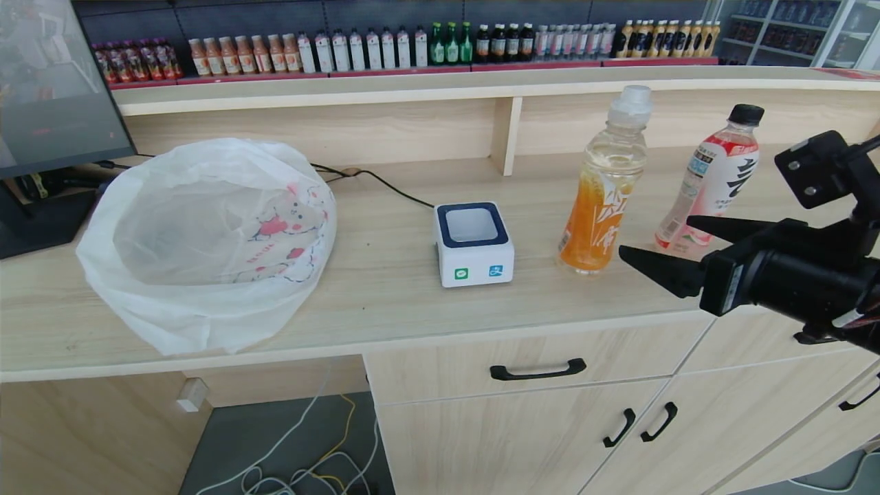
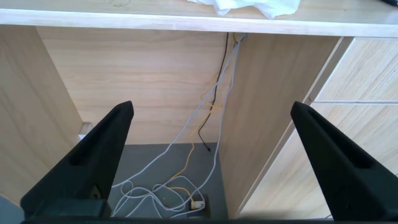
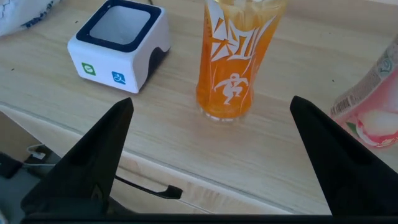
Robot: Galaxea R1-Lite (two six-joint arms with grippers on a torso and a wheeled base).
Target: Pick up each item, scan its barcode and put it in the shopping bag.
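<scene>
The table (image 1: 385, 302) runs wide across my head view, and everything I need sits on it. Far left, the bag (image 1: 206, 240) stands with its mouth open. It's thin, soft plastic and I reckon it will slump if I drop a bottle in hard.

To the right stand the two bottles, both upright. The orange bottle (image 1: 605, 185) is nearest my arm, and the pink bottle (image 1: 711, 182) is just beside it, further right and back. The orange one looks partly filled, so I expect some weight low down and liquid sloshing. Its wall is probably thin, smooth plastic, slippery and ready to dent. I'd take it round the labelled middle, below the shoulder, firmly but without crushing.

The scanner (image 1: 474, 242) sits mid-table between bag and bottles, window up.

My right pincer (image 1: 656, 237) hovers at the table's front edge, spread wide and holding nothing. From its wrist the orange bottle (image 3: 233, 68) stands dead ahead between the fingers.

My left pincer (image 2: 211, 109) hangs high in front of the table, also wide open, over the cables (image 2: 186, 180).
</scene>
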